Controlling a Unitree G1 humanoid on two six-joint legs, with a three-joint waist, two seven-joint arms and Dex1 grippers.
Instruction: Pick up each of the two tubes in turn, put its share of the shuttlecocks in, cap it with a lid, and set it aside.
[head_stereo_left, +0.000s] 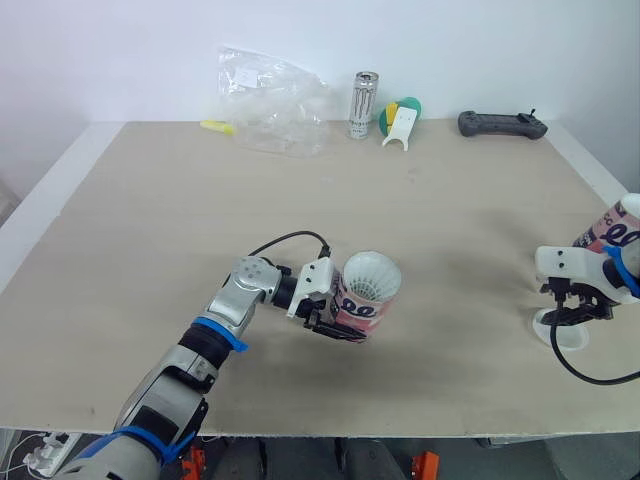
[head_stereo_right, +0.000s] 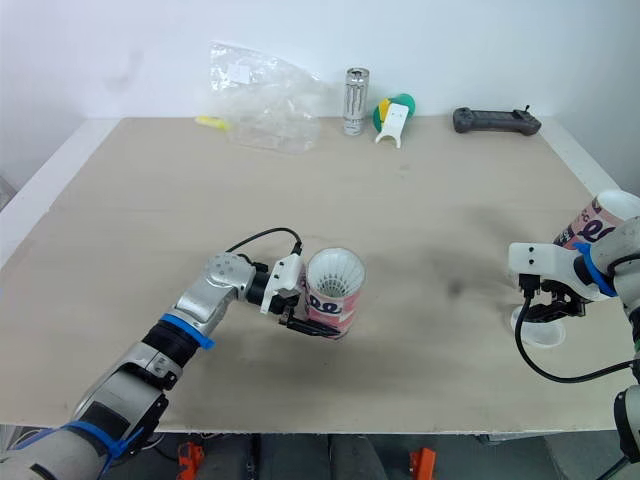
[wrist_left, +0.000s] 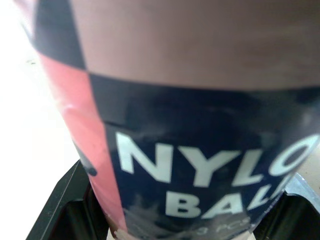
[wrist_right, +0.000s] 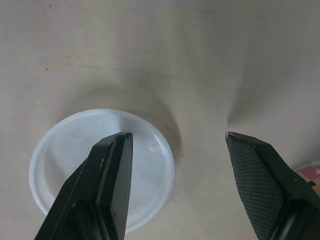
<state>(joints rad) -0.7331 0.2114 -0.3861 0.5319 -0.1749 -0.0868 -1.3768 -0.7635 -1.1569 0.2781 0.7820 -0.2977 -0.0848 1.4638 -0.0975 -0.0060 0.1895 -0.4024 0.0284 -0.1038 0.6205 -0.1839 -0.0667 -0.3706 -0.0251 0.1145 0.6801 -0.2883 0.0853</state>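
With the left pincer (head_stereo_left: 340, 323), clenching the tube (head_stereo_left: 362, 305) low on its round wall, squeezing it between two black fingers (wrist_left: 65, 205) on opposite sides. Holding it tilted near the middle front of the tabletop (head_stereo_left: 150, 250), open mouth turned up and back toward the robot. Showing glossy printed card: a pink band, a dark blue panel with white block letters, a plain brown stretch above. Carrying a white shuttlecock (head_stereo_left: 372, 275) inside, its ribbed skirt sitting round and level with the rim. Cannot tell whether the tube's lower end is touching the wood.

With the right pincer (wrist_right: 177, 136), hanging wide open near the right front edge, pointing down at the lid (wrist_right: 65, 165). Reaching one black finger (wrist_right: 112, 170) over the lid's rim, the other well off to the side over bare wood; gripping nothing. Lid lying flat: a shallow round disc of translucent white plastic with a raised edge.

Keeping the second tube (head_stereo_left: 612, 232), pink with dark print, just behind the right arm at the tabletop's right edge.

Lining the far edge: a crumpled clear plastic bag (head_stereo_left: 270, 100), a slim metal can (head_stereo_left: 364, 105) standing upright, and a black handheld controller (head_stereo_left: 502, 124). Lying under all of it, matte pale wood.
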